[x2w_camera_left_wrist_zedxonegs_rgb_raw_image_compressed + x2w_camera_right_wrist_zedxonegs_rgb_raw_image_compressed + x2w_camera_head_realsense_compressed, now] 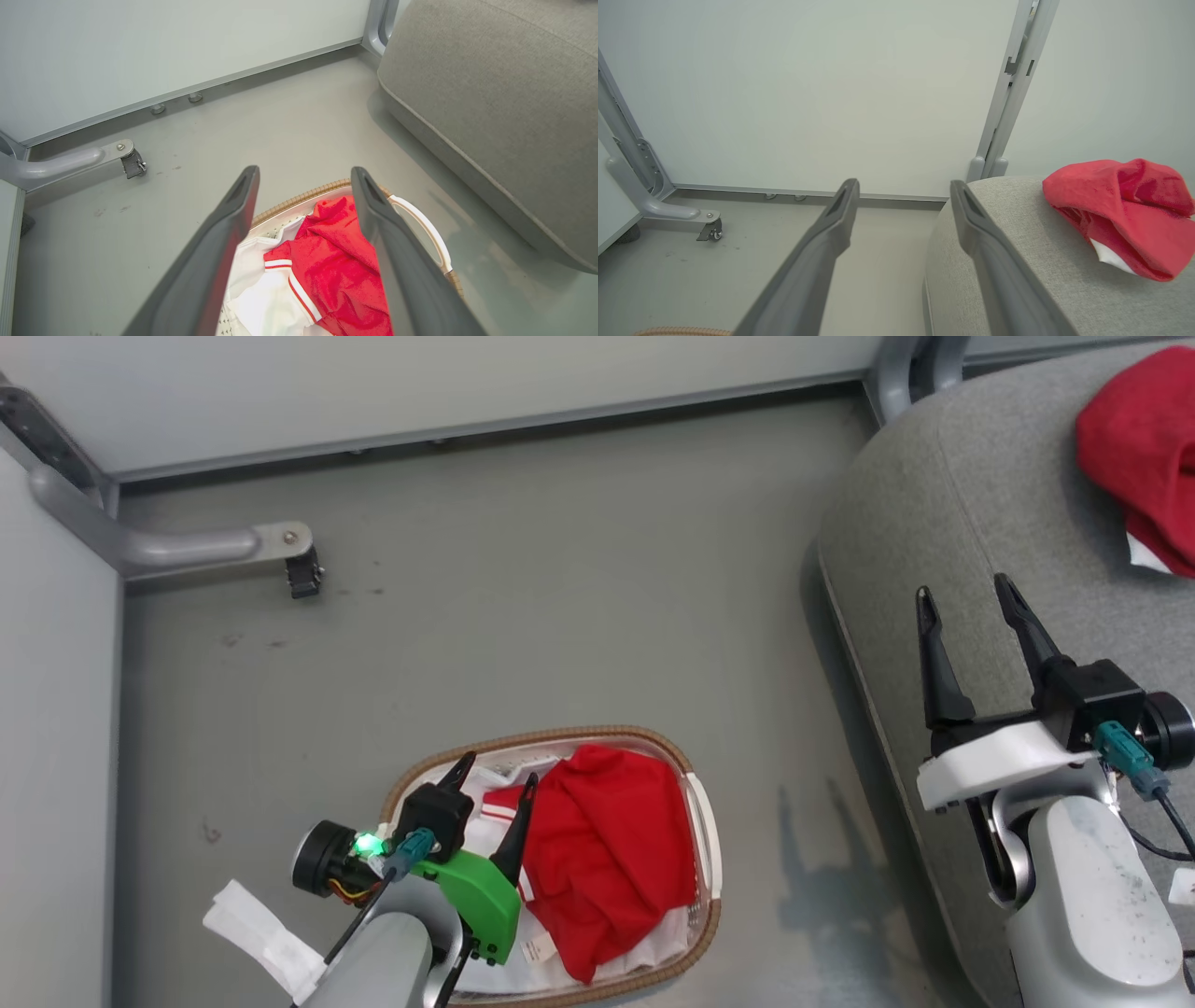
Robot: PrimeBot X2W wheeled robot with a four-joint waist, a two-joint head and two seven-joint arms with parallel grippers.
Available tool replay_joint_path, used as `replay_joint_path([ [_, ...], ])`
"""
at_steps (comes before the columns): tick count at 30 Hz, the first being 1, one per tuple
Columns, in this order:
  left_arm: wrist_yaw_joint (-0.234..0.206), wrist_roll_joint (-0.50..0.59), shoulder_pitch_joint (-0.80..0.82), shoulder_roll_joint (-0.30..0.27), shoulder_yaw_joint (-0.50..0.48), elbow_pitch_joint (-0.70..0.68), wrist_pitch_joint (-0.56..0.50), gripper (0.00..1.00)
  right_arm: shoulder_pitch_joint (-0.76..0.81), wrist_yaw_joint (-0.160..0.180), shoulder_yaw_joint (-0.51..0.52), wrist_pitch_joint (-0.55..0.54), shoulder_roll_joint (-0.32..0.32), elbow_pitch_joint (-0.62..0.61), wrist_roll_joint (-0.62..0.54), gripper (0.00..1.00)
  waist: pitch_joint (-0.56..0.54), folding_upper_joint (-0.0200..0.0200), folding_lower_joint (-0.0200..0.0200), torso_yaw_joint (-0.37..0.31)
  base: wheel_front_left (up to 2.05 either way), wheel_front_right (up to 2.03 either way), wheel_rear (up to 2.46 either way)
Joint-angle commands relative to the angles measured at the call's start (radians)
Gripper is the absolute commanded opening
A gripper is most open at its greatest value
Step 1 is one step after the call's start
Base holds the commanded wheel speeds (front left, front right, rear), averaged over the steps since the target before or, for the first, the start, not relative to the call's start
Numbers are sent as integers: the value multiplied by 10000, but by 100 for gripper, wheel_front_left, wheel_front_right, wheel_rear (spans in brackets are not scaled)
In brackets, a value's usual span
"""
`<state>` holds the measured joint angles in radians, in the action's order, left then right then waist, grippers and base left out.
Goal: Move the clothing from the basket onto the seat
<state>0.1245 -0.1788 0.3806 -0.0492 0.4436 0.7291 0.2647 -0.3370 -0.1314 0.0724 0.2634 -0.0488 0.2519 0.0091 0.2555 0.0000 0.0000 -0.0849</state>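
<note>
The oval white basket point(708, 840) with a brown braided rim stands on the floor at the bottom centre. Red clothing point(607, 849) with white stripes lies inside it, also seen as red clothing point(336, 270) between my left fingers. My left gripper point(495, 773) is open above the basket's left part, holding nothing. The grey seat point(971, 504) fills the right side. A red garment point(1144, 448) lies on it at the far right, the same red garment point(1125, 219) in the right wrist view. My right gripper point(962, 593) is open over the seat's front edge, empty.
White wall panels stand behind and to the left. A grey metal leg with a caster point(303, 574) juts onto the floor at the upper left. A white paper tag point(261, 933) hangs by my left wrist. Grey floor point(560, 616) lies between basket and seat.
</note>
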Motion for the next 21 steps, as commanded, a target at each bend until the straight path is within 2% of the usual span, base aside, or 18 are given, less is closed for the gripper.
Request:
replay_joint_path([
  [1, 41, 99, 385, -93, 68, 428, -6, 100, -256, 14, -85, 21, -31, -96, 100, 100, 1320, 0, 0, -757, 0, 0, 0],
  [8, 58, -28, 1723, -174, 270, 2525, -278, 100, -947, 14, -319, 22, -28, -329, 529, 100, 2946, 0, 0, -1520, 0, 0, 0],
  [21, 68, -515, 3308, -845, 529, 4405, -519, 100, -1868, 14, -591, 20, -22, -855, 1276, 100, 5052, 0, 0, -2410, 0, 0, 0],
])
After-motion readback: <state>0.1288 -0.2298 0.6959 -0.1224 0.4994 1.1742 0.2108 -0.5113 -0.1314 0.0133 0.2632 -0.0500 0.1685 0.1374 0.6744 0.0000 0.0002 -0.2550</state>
